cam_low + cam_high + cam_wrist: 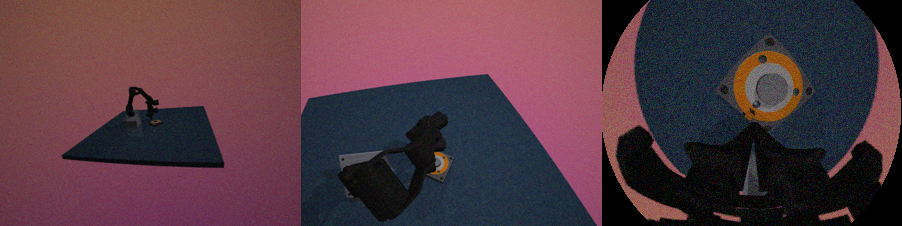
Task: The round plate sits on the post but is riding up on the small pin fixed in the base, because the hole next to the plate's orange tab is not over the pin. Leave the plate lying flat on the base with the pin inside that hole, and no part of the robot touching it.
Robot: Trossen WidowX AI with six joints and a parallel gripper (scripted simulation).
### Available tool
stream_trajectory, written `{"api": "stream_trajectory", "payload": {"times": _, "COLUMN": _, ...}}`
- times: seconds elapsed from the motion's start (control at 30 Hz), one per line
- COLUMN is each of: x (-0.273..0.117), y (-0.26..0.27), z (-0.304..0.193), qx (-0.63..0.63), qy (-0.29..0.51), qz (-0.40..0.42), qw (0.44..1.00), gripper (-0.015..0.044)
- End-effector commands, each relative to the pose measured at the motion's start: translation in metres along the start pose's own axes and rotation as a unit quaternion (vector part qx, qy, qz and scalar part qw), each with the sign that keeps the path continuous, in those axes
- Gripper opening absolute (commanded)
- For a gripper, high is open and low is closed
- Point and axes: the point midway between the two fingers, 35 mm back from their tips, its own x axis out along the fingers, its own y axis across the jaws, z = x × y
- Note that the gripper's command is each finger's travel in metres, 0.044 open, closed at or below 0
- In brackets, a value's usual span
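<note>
"How are you standing?"

"My arm [416, 185] [131, 100] goes up from a gray block [359, 156] [133, 123] near the far left corner of the tabletop [488, 112] [175, 145] [702, 40] in the outside view. It bends over at the top, then comes down. My gripper [432, 158] [151, 118] [753, 125] points down, with its fingers pressed together and nothing pinched."

"Where is the round plate [445, 163] [159, 121] [739, 86]?"

"It's around the post [437, 163] [156, 121] [772, 89], over the gray base [443, 180] [155, 125] [731, 95]. In the outside view, that's closer to the far edge of the tabletop than the near edge. My fingertips are by the orange tab [749, 116]. I can't tell if they touch it."

"What's hard to see?"

"From the top, my own arm hides the tab and part of the plate. The near part of the tabletop is cut off there. From outside, the plate looks tiny and dark. From my wrist, I see a dark hole [752, 111] by the tab and a small round spot [756, 104] next to it. I can't tell if that spot is the pin, or if the plate lies flat."
</note>
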Motion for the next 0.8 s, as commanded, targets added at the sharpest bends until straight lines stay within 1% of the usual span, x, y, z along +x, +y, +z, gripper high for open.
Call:
{"api": "stream_trajectory", "payload": {"times": 0.0, "x": -0.016, "y": 0.002, "z": 0.002, "qx": 0.002, "qy": -0.001, "qz": 0.004, "qw": 1.0, "gripper": 0.0}}
{"api": "stream_trajectory", "payload": {"times": 0.13, "x": -0.038, "y": 0.001, "z": -0.001, "qx": 0.002, "qy": 0.0, "qz": 0.005, "qw": 1.0, "gripper": 0.0}}
{"api": "stream_trajectory", "payload": {"times": 0.2, "x": -0.041, "y": 0.001, "z": -0.002, "qx": 0.002, "qy": 0.0, "qz": 0.004, "qw": 1.0, "gripper": 0.0}}
{"api": "stream_trajectory", "payload": {"times": 0.23, "x": -0.041, "y": 0.001, "z": -0.002, "qx": 0.002, "qy": 0.0, "qz": 0.004, "qw": 1.0, "gripper": 0.0}}
{"api": "stream_trajectory", "payload": {"times": 0.27, "x": -0.032, "y": 0.001, "z": -0.001, "qx": -0.003, "qy": -0.001, "qz": 0.0, "qw": 1.0, "gripper": 0.0}}
{"api": "stream_trajectory", "payload": {"times": 0.77, "x": -0.032, "y": 0.001, "z": -0.001, "qx": -0.003, "qy": -0.001, "qz": 0.0, "qw": 1.0, "gripper": 0.0}}
